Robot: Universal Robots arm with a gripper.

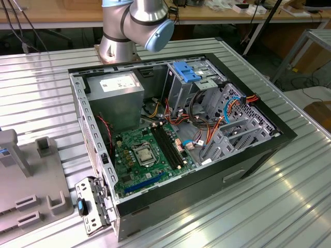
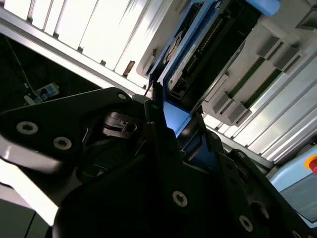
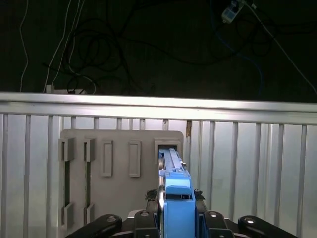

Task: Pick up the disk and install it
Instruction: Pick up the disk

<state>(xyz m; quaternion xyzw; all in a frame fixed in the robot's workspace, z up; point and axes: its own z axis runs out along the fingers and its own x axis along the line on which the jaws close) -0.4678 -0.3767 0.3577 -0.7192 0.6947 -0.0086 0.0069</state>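
Observation:
The disk (image 3: 171, 163) stands on edge in an end slot of a grey slotted holder plate (image 3: 119, 163) on the ribbed metal table. Its bright blue carrier (image 3: 178, 201) points toward the camera. My gripper (image 3: 178, 220) sits over that end, with a black finger (image 3: 150, 219) pressed against each side of the carrier. In the second wrist view the disk (image 2: 190, 47) shows its blue rail and dark connector edge, and the gripper (image 2: 173, 130) is shut around the blue end. The open computer case (image 1: 176, 139) with its blue-fronted drive cage (image 1: 187, 71) lies in the exterior view.
The arm's base (image 1: 119, 36) stands behind the case. Cables, a motherboard (image 1: 147, 155) and a grey power supply box (image 1: 116, 93) fill the case. A grey holder plate (image 1: 31, 181) lies at the exterior view's left. A loose bracket (image 1: 93, 204) lies by the case's near corner.

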